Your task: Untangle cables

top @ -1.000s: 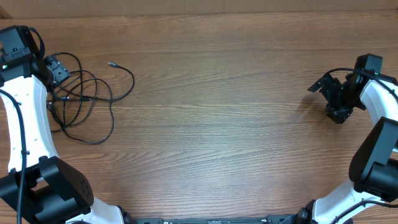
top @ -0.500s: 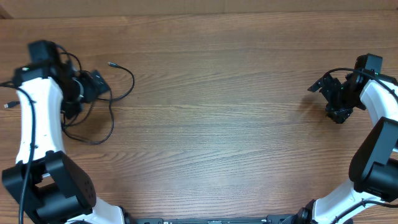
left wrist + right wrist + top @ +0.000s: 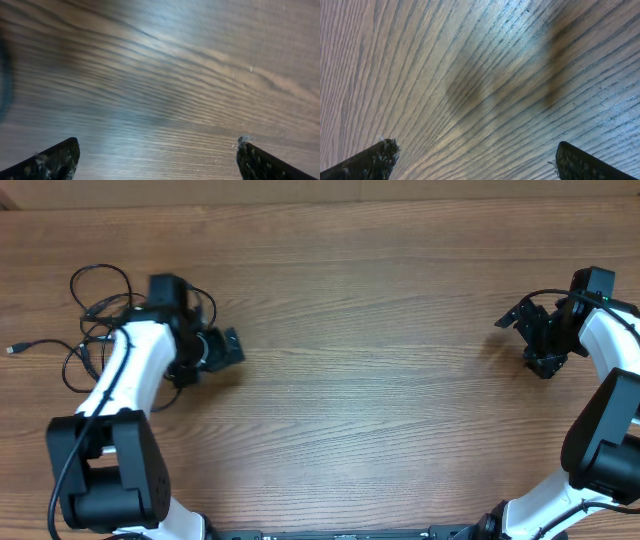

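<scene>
Overhead, where do the cables (image 3: 100, 320) lie?
— In loose loops on the desk (image 3: 380, 380), behind the left gripper (image 3: 232, 347) and partly under its arm. One plug end trails farthest from it.
— And the jaws?
— Left gripper's jaws are spread over bare wood, holding nothing. The right gripper (image 3: 525, 345), far across from the left gripper, is also spread and empty.

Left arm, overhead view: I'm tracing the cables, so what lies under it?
The cables appear to run beneath the left arm, with loops showing on its left side. Their crossings underneath are covered.
</scene>
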Robot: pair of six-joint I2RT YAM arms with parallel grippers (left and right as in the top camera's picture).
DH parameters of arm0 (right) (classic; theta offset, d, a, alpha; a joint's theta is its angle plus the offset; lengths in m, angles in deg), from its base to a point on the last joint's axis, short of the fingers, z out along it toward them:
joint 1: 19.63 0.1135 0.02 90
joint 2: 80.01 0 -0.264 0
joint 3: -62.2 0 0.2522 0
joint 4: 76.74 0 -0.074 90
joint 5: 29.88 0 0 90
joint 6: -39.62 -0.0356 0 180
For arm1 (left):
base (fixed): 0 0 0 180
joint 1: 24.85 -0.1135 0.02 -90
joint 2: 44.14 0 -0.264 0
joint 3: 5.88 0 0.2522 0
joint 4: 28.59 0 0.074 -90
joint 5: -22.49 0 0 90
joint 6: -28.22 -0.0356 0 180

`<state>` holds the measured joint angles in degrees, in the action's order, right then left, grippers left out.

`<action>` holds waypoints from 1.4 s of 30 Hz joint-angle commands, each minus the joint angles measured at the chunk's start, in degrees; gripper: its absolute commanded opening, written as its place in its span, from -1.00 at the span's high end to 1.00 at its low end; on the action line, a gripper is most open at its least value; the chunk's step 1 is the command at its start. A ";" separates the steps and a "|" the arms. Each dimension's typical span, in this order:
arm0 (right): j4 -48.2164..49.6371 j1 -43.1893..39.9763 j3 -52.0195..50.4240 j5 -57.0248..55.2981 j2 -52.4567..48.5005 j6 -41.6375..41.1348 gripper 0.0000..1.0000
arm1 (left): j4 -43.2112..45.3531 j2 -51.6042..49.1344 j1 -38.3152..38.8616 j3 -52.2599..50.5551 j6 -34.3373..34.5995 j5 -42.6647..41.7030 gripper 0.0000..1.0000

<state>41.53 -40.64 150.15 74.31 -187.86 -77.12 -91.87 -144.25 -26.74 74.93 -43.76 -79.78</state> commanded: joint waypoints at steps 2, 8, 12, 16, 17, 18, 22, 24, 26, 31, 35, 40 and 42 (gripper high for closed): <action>0.11 -0.11 0.87 0.02 1.07 0.37 -1.00 | 2.12 0.04 3.85 -3.82 0.42 -0.68 -1.00; 0.11 -0.11 0.87 0.02 1.07 0.37 -1.00 | 4.68 0.04 8.76 -7.34 0.46 -0.72 -1.00; 0.11 -0.11 0.87 0.02 1.07 0.37 -1.00 | 4.79 0.04 12.28 -8.22 0.44 -0.87 -0.99; 0.13 -0.11 0.87 0.02 1.07 0.37 -1.00 | 4.81 0.04 15.91 -8.46 1.99 -0.90 -0.99; 0.11 -0.11 0.87 0.02 1.07 0.37 -0.99 | 4.81 0.04 16.72 -8.46 2.69 -0.90 -0.99; 0.13 -0.11 0.87 0.02 1.07 0.37 -1.00 | 4.85 0.04 17.66 -8.46 3.61 -0.90 -0.99; 0.13 -0.11 0.87 0.02 1.07 0.37 -1.00 | 8.33 0.04 20.33 -8.46 6.03 -0.83 -0.99; 0.11 -0.11 0.87 0.02 1.07 0.39 -1.00 | 10.88 0.04 21.11 -8.44 6.01 -0.81 -0.99; 0.13 -0.11 0.87 0.02 1.07 0.37 -1.00 | 12.50 0.04 21.33 -8.44 6.01 -0.83 -0.99; 0.11 -0.11 0.87 0.02 1.07 0.39 -1.00 | 12.74 0.04 21.31 -8.44 5.92 -0.74 -0.99; 0.13 -0.11 0.87 0.02 1.07 0.37 -1.00 | 12.04 0.04 21.31 -8.46 5.95 0.52 -1.00; 0.13 -0.11 0.87 0.02 1.07 0.37 -1.00 | 12.26 0.04 21.31 -8.46 5.97 0.92 -1.00; 0.13 -0.11 0.87 0.02 1.07 0.39 -1.00 | 13.55 0.04 21.38 -8.46 5.99 0.83 -0.99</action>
<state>41.49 -40.64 150.15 74.31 -187.86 -77.12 -79.37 -144.25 -5.43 66.71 -38.14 -79.50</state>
